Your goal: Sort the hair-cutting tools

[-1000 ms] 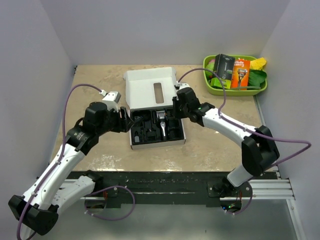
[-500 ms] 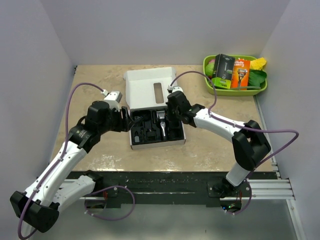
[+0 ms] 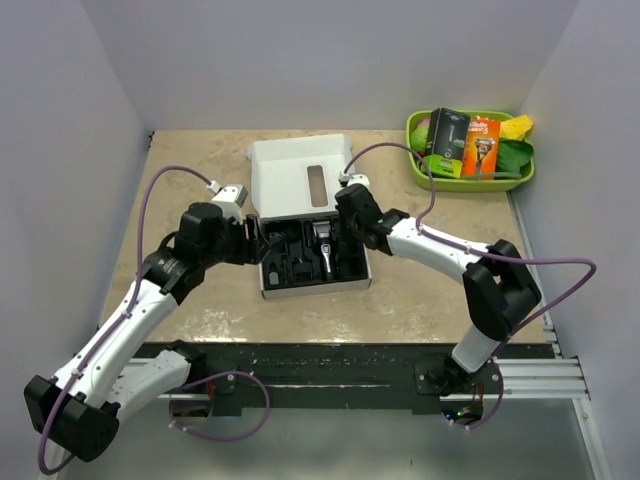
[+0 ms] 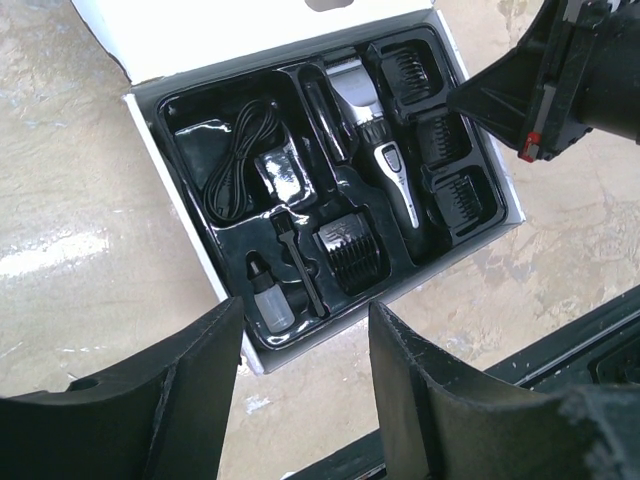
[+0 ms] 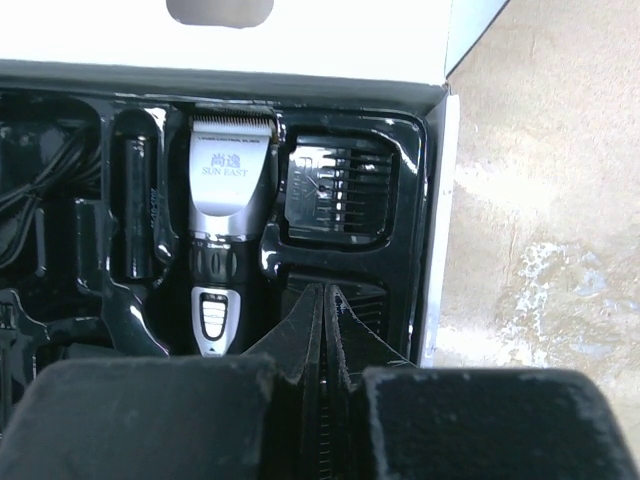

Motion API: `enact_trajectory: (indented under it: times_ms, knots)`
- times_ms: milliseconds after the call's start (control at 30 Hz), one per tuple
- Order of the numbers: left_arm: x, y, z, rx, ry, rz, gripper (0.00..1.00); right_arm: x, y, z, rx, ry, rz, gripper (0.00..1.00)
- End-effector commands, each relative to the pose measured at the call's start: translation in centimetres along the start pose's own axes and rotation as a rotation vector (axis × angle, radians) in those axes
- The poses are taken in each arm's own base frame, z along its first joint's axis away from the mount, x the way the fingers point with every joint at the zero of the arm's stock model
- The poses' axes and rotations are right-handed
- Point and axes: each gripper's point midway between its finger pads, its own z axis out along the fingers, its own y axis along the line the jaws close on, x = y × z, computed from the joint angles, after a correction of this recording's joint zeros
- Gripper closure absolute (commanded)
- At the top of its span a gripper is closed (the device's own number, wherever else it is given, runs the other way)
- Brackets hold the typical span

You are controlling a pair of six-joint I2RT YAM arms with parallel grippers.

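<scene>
Your slim silver-and-black clipper (image 5: pixel 228 230) lies in the glossy moulded insert (image 4: pixel 190 110) mid-worktop, with toothed comb attachments (image 5: pixel 335 195) alongside. Your right gripper (image 5: pixel 324 300) hangs above them, pinched together and empty. Your left gripper (image 4: pixel 305 318) is partly open, holding nothing.

Overhead view looking down from the near side, wrist views close, angled downward — all share the box (image 3: pixel 285 180)

The black-and-silver clipper (image 4: pixel 385 155) lies flat in its pocket, black combs (image 4: pixel 350 255) and coiled cord (image 4: pixel 235 165) in pockets alongside.
</scene>
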Motion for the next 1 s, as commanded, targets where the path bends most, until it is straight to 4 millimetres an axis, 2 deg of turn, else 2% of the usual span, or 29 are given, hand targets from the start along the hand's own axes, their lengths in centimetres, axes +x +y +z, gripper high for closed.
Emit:
enact_trajectory:
  times_ms: [0,167,433,567,700,800,833,867,933,967]
  knots:
    - [-0.8,-0.5,0.4,0.026,-0.032,0.002,0.43,0.4,-0.2,0.1,0.020,-0.006,0.016,1.00]
    - [-0.6,-0.4,0.6,0.024,-0.028,0.002,0.43,1.4,-0.4,0.6,0.032,0.012,0.010,1.00]
    - [-0.3,-0.3,0.9,0.022,-0.022,-0.002,0.43,5.0,-1.0,2.8,0.064,0.085,-0.003,1.00]
    - [-0.1,-0.2,1.1,0.019,-0.019,-0.001,0.43,5.2,-1.1,3.0,0.071,0.086,-0.004,1.00]
    - [-0.5,-0.4,0.9,0.022,-0.024,0.000,0.43,3.2,-0.6,1.8,0.060,0.045,-0.012,1.00]
    - [-2.0,-0.9,0.2,0.027,-0.053,0.004,0.43,1.0,-0.3,0.0,0.063,-0.002,-0.024,1.00]
    - [-2.2,-0.9,0.1,0.025,-0.052,0.005,0.43,0.6,-0.5,-0.5,0.076,-0.004,-0.033,0.98]
    - [-2.5,-1.0,-0.1,0.024,-0.059,0.007,0.43,-1.1,-0.1,-1.7,0.065,-0.047,-0.023,0.96]
    - [-3.6,-1.2,-0.5,0.017,-0.078,0.013,0.43,-2.3,-0.3,-3.0,0.068,-0.071,-0.030,0.91]
    - [-3.9,-1.3,-0.5,0.016,-0.082,0.014,0.43,-3.5,-0.3,-3.8,0.072,-0.101,-0.024,0.80]
